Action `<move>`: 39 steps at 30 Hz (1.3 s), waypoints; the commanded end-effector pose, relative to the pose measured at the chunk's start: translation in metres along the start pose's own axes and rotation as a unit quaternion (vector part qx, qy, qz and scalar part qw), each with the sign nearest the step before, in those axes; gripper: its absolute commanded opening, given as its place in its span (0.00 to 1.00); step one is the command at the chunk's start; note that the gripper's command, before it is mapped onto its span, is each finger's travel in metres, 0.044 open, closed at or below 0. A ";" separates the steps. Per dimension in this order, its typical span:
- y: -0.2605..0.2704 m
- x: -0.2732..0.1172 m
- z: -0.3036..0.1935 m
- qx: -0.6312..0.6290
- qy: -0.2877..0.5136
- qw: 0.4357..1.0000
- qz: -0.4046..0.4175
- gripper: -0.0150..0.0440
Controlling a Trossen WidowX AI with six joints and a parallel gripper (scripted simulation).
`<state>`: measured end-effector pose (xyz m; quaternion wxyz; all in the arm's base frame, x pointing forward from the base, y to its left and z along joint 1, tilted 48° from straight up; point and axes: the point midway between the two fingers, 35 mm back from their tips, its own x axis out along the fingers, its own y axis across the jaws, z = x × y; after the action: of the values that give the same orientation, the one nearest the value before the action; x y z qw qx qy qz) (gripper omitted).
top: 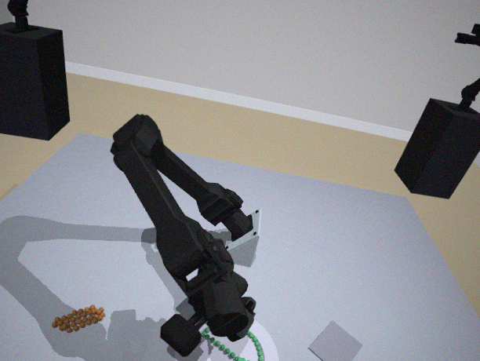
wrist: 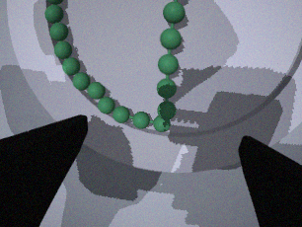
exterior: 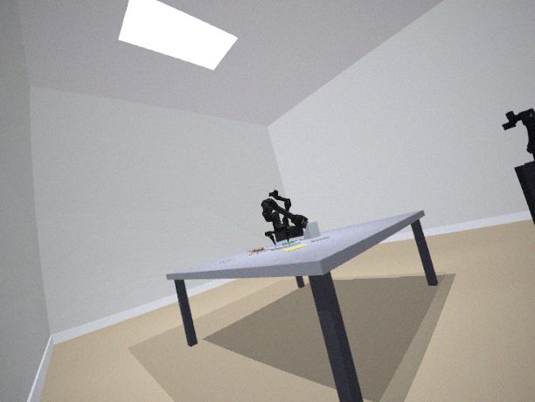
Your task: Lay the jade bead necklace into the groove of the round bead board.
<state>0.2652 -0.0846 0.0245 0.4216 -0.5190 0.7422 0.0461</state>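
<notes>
So our black two-fingered claw (wrist: 164, 133) is spread wide with nothing between its fingertips, and the jade green bead necklace (top: 223, 347) (exterior: 288, 243) (wrist: 168, 64) is lying on the round pale bead board (top: 270, 343) (wrist: 217, 160), just ahead of the claw in the wrist view. The nearest beads sit in front of the gap between the fingers, and neither fingertip looks to be touching them.

How far along are we? We'd call it partly done. The necklace is on the board, which is good, but it's not seated all the way round. On one side the beads make a nice curve that roughly follows the groove, though we can't tell if they've actually dropped in. On the other side the strand cuts straight inward across the board, well away from the curved groove line (wrist: 266, 100) on that side. The far part is out of the wrist view, so no verdict there.

What's left, we reckon: grab that straight run and ease it outward onto the groove without dragging the curved side off.

The orange bead bunch (top: 79, 319) (exterior: 257, 251) lies off to one side of the claw on the grey worktop (top: 333, 251) (exterior: 350, 245), and we'd leave it alone.
</notes>
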 end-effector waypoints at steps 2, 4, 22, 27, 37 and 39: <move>0.000 -0.001 0.000 0.002 -0.001 1.000 -0.001 1.00; 0.000 -0.001 0.000 0.002 -0.001 1.000 -0.001 1.00; 0.000 -0.002 0.001 0.001 -0.001 1.000 -0.001 0.96; 0.001 -0.030 0.011 -0.008 -0.002 1.000 -0.001 0.73; 0.000 -0.027 0.013 -0.006 -0.004 1.000 -0.004 0.46; 0.000 -0.026 0.013 -0.006 -0.004 1.000 -0.003 0.46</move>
<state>0.2747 -0.0599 0.0339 0.4207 -0.5223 0.7400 0.0515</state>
